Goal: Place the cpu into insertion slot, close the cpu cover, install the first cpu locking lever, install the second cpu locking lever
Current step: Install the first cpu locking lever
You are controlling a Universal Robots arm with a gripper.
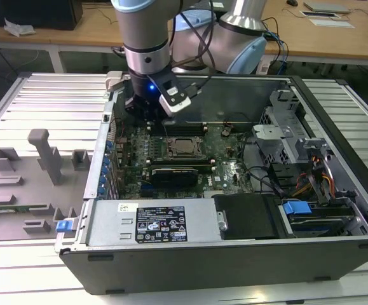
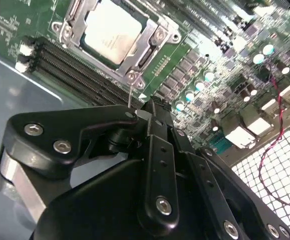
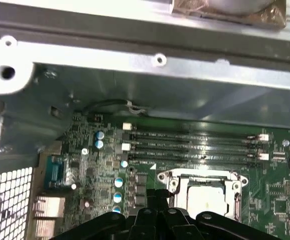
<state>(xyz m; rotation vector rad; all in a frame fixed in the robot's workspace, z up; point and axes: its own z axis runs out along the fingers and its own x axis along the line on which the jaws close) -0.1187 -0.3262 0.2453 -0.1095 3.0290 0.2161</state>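
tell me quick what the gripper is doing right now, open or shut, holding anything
Gripper: shut, its tip at the thin locking lever by the cpu; whether it actually grips the lever cannot be told.

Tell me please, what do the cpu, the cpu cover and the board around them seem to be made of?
The cpu: a metal top, pale matte silver that takes the light evenly. The cpu cover: probably stamped steel, brighter than the chip, with sharp glints along its bent edges. The board: looks like green lacquered laminate, slightly glossy, with small soldered parts on it.
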